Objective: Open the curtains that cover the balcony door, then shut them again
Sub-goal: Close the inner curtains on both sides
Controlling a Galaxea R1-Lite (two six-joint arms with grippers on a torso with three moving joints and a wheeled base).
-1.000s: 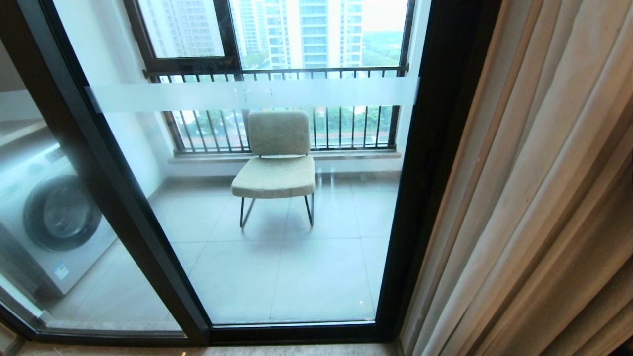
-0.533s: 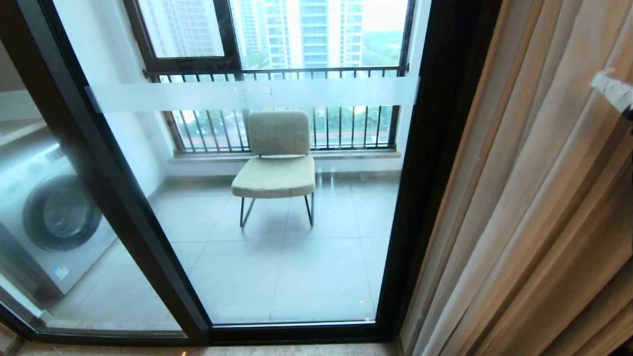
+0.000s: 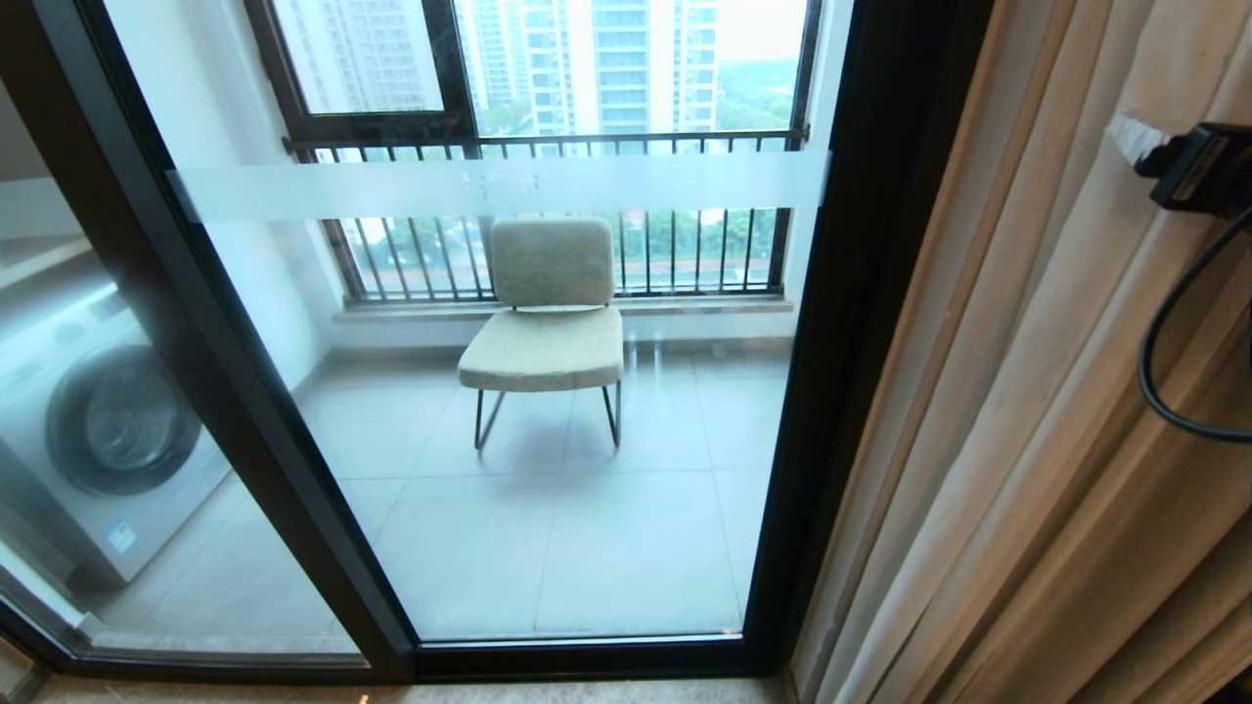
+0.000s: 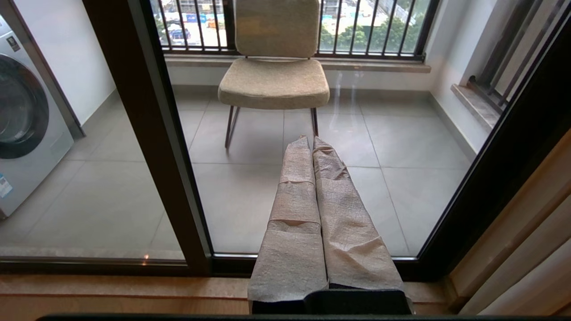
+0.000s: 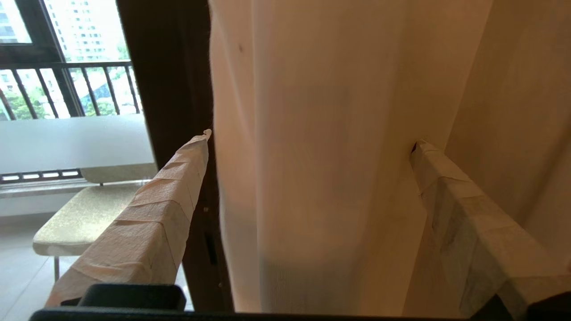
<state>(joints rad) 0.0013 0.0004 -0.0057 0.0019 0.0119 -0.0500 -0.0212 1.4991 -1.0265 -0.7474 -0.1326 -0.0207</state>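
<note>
Sheer white fabric of the curtains (image 5: 312, 156), bunched at the right of the balcony door (image 3: 548, 391), is sitting between the wide-open right end effector (image 5: 308, 147). Risk: it's pinching only the sheer layer, or slipping off. Right arm is reaching high at right; left end effector (image 4: 312, 147) is parked, closed.

beige crinkled tape round both grippers' fingers (image 4: 312, 214), black bases; black box (image 3: 1201, 166) and looping black cable (image 3: 1164, 352) at right wrist.
</note>
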